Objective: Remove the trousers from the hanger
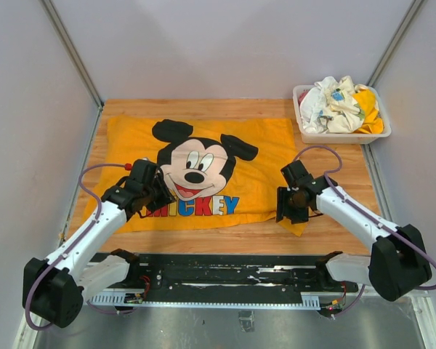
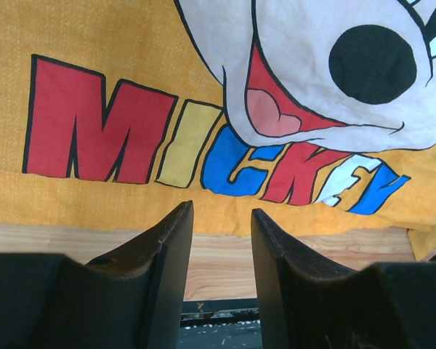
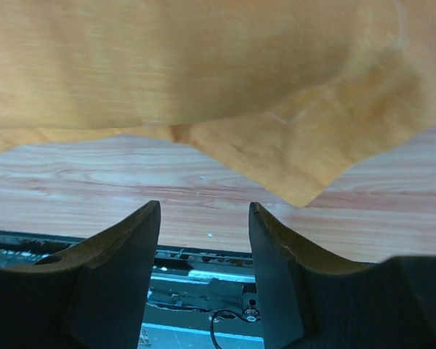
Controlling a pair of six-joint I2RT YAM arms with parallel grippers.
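Note:
No trousers and no hanger show in any view. An orange cloth (image 1: 203, 138) printed with a Mickey face and the word MICKEY lies spread flat on the wooden table (image 1: 334, 225). My left gripper (image 1: 158, 196) hovers over the cloth's near-left part, by the lettering. In the left wrist view the left gripper (image 2: 221, 211) stands open and empty, at the near hem of the cloth (image 2: 94, 43). My right gripper (image 1: 291, 207) sits at the cloth's near-right corner. The right gripper (image 3: 203, 207) is open with nothing between its fingers, and the cloth (image 3: 203, 65) hangs in loose folds just ahead.
A white bin (image 1: 341, 135) at the back right holds crumpled white and yellow clothes (image 1: 340, 103). A black rail (image 1: 218, 276) runs along the table's near edge between the arm bases. Grey walls close in the left, right and back.

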